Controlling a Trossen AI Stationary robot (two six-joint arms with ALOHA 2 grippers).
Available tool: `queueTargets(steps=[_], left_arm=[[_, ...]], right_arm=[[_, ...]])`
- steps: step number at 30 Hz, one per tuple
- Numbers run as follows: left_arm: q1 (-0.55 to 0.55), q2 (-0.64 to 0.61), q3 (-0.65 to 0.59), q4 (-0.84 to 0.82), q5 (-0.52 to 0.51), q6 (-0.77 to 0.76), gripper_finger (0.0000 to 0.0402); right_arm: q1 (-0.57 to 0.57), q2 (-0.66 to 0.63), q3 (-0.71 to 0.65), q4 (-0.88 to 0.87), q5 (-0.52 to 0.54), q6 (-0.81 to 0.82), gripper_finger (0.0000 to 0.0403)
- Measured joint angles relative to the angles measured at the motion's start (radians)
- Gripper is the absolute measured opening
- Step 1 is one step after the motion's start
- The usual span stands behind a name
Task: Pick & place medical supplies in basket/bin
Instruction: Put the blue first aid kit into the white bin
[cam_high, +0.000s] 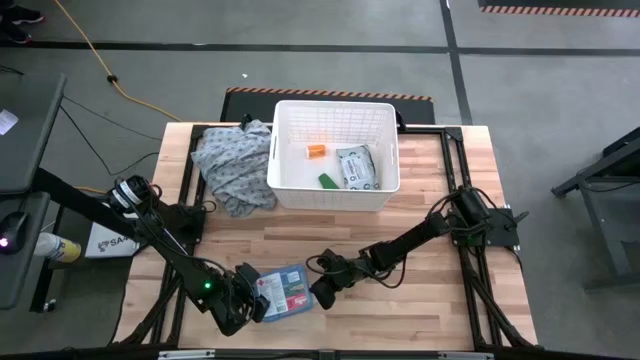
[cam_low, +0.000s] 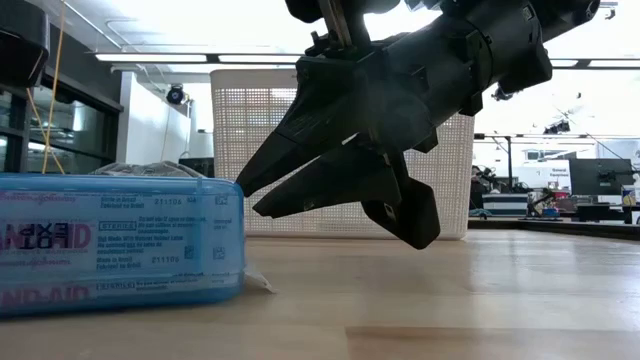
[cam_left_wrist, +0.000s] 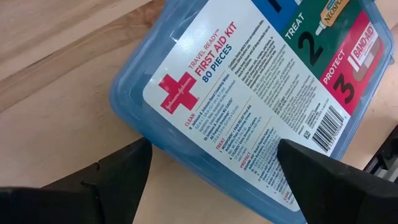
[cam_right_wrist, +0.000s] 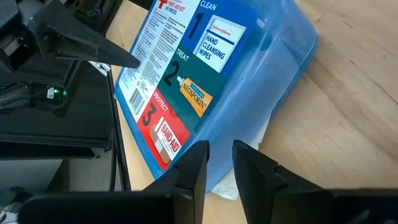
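The blue first-aid box (cam_high: 285, 290) lies flat near the table's near edge, its white label with the red cross (cam_left_wrist: 177, 90) facing up. My left gripper (cam_high: 252, 303) is open at the box's left end, its fingers on either side of a corner (cam_left_wrist: 214, 146). My right gripper (cam_high: 322, 295) is at the box's right end, shut but for a narrow gap (cam_right_wrist: 221, 149). The white slatted basket (cam_high: 335, 105) stands at the far middle. It holds a small orange item (cam_high: 316, 151), a green item (cam_high: 326, 180) and a grey-white packet (cam_high: 357, 167). My left gripper has one finger (cam_left_wrist: 323, 177) over the label's barcode end and the other (cam_left_wrist: 118, 171) beside the box above the wood; I cannot tell whether either touches. My right gripper comes in low from the table's right, its fingertips (cam_low: 242, 190) at the upper edge of the box's right end (cam_low: 235, 195); I cannot tell whether they touch.
A grey-blue patterned cloth heap (cam_high: 235, 160) lies against the basket's left wall. A bit of white paper (cam_low: 255, 283) sticks out from under the box's right end. Bare wood (cam_high: 420, 300) spreads between the box and the basket and to the right.
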Motion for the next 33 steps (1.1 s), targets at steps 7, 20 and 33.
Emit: queueTargets(steps=[7, 20, 33], left_arm=[[0.0, 0.002, -0.001, 0.006, -0.011, 0.003, 0.0381], [0.022, 0.003, -0.002, 0.023, -0.01, 0.05, 0.0381], [0.089, 0.006, -0.003, 0.073, -0.003, 0.146, 0.0381]], right_arm=[[-0.001, 0.0, 0.0, 0.006, 0.0, -0.018, 0.0071], [-0.004, 0.0, -0.002, 0.054, -0.016, -0.043, 0.0071], [-0.016, 0.0, 0.008, 0.109, -0.059, -0.068, 0.0071]])
